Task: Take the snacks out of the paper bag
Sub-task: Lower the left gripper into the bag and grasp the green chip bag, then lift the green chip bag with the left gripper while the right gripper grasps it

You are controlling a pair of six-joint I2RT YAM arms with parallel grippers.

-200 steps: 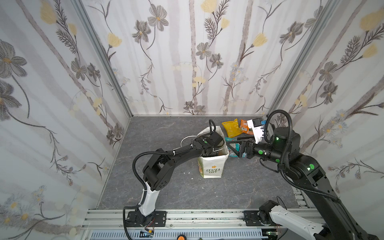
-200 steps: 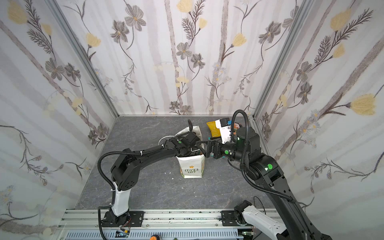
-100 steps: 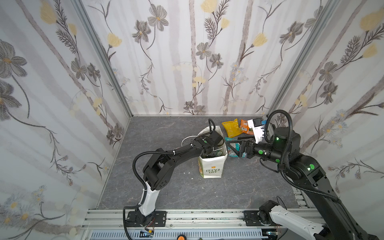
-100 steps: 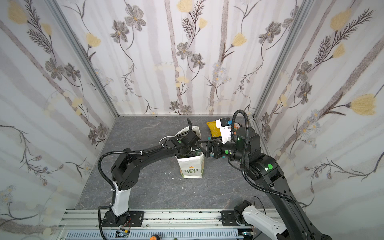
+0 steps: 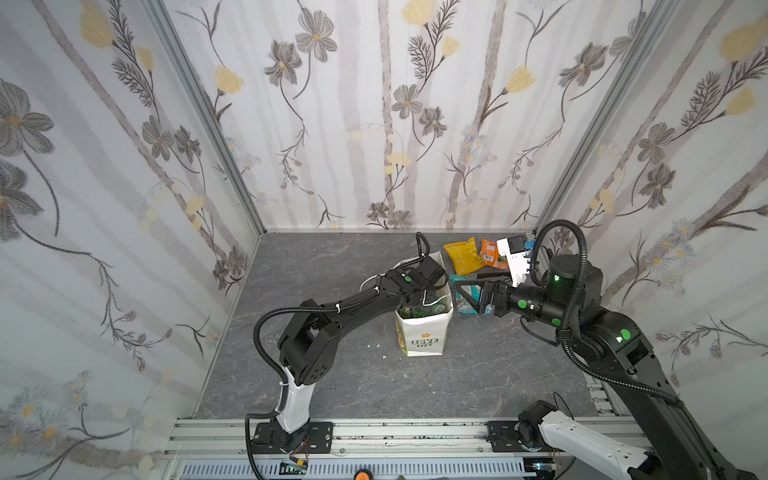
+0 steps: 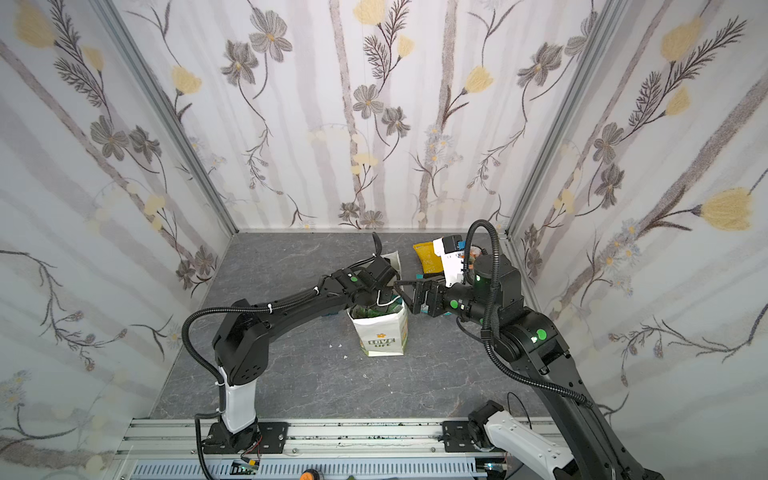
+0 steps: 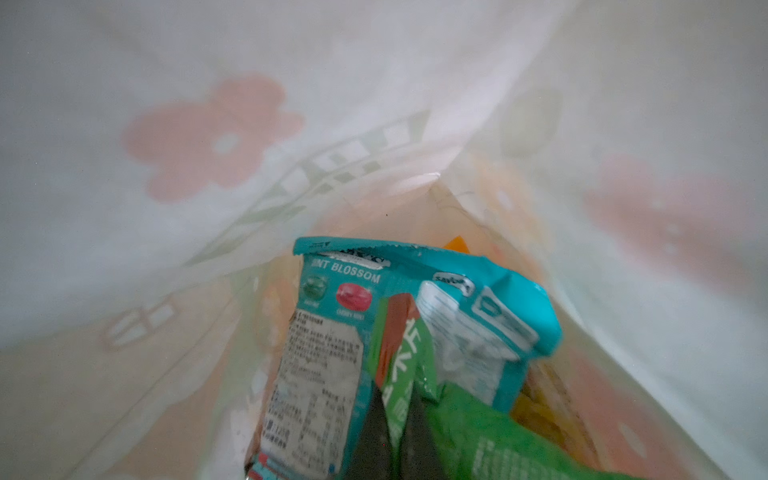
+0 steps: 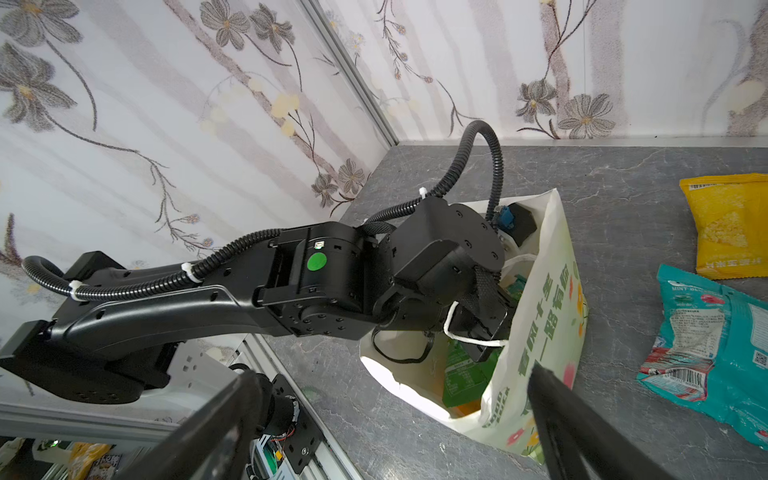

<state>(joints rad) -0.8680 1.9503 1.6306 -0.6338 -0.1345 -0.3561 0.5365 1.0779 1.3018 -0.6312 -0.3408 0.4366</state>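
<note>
The white paper bag (image 5: 424,332) (image 6: 382,334) stands upright mid-table, its green-printed side (image 8: 540,311) facing my right wrist camera. My left gripper (image 5: 424,303) (image 8: 482,345) reaches down into its mouth. Inside, its dark fingers (image 7: 392,411) are shut on the edge of a green packet (image 7: 498,436), with a teal packet (image 7: 332,332) beside it. Out on the table lie a yellow packet (image 5: 461,255) (image 8: 731,224), an orange one (image 5: 489,252) and a teal one (image 8: 715,332). My right gripper (image 5: 459,291) (image 6: 401,295) (image 8: 390,374) hangs open just right of the bag, holding nothing.
A white cord handle (image 8: 469,338) loops across my left gripper at the bag's mouth. Small white scraps (image 5: 378,345) lie left of the bag. Papered walls close in on three sides. An aluminium rail (image 5: 374,432) runs along the front edge.
My left gripper has shut inside the bag, and its jaws now pinch the green packet. The right arm has held still with its jaws open.
</note>
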